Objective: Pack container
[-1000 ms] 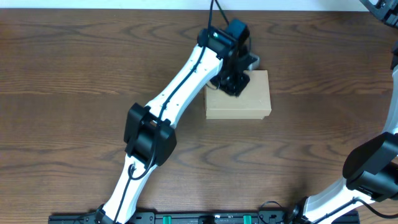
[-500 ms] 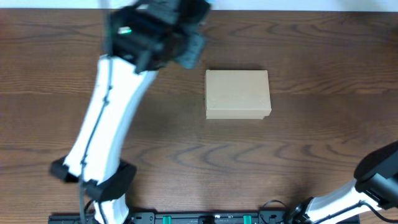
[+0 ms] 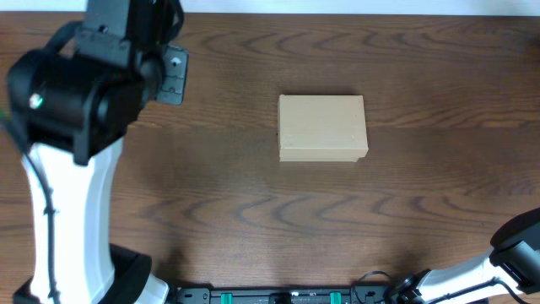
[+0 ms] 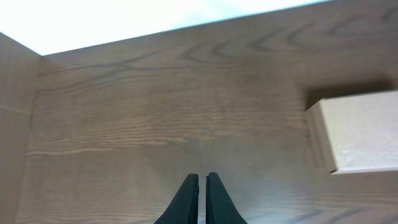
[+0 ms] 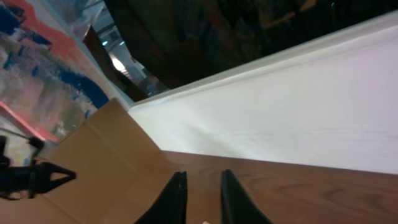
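Left arm (image 3: 76, 93) has swung off the container (image 3: 322, 127) and is now standing at the far left of the table (image 3: 253, 219), left gripper (image 4: 202, 177) pressing its fingers together on nothing. Container is lying mid-table, lid down, well apart from both arms. Right gripper (image 5: 203, 180) is holding its fingers slightly apart, empty.

One cardboard box (image 3: 323, 127), one wooden table (image 3: 253, 207), two robot arms, the left arm (image 3: 72, 194) and the right arm (image 3: 516, 249), two grippers, the left gripper (image 4: 202, 178) and the right gripper (image 5: 204, 176).
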Controlling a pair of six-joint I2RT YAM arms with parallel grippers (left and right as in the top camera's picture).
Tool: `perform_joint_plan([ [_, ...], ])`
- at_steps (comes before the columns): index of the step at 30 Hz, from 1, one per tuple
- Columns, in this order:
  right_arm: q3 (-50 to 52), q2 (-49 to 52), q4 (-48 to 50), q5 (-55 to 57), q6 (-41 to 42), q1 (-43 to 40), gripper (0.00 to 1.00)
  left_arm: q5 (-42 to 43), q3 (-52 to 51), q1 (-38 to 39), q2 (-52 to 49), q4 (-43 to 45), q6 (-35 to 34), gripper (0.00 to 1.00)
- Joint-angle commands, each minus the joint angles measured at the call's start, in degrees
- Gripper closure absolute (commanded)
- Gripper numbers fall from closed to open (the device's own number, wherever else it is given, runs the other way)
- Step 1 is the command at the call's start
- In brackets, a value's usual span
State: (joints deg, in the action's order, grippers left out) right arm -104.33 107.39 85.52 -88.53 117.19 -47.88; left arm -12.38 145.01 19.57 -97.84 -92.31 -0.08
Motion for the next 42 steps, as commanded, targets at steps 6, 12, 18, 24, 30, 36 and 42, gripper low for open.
perform_joint_plan([
  [6,-0.90,-2.51,0.72,-0.83,0.22,-2.80,0.79,4.74,-1.44,-0.04,10.62,-4.48,-4.92,0.94],
  [12,-0.90,-2.51,0.90,-0.83,0.22,-3.48,0.77,4.87,-16.41,-0.04,21.66,-4.48,-7.89,0.94],
  [18,-0.90,-2.51,0.90,-0.83,0.22,-3.48,0.71,4.48,-32.83,-0.04,31.69,-4.44,-11.67,0.94],
  [24,-0.90,-2.51,0.87,-0.83,0.22,-3.48,0.41,7.74,-49.44,-0.04,41.97,-0.26,-15.43,0.94],
  [30,-0.90,-2.51,0.87,-0.83,0.22,-3.48,0.01,10.99,-65.44,-0.04,51.19,7.65,-18.03,0.94],
  [36,-0.90,-2.51,0.85,-0.83,0.20,-3.48,0.01,10.47,-72.57,-0.04,53.09,10.73,-19.67,0.94],
  [42,-0.90,-2.49,0.85,-0.83,0.20,-3.48,0.01,7.93,-75.80,-0.04,52.89,13.75,-19.67,0.70],
])
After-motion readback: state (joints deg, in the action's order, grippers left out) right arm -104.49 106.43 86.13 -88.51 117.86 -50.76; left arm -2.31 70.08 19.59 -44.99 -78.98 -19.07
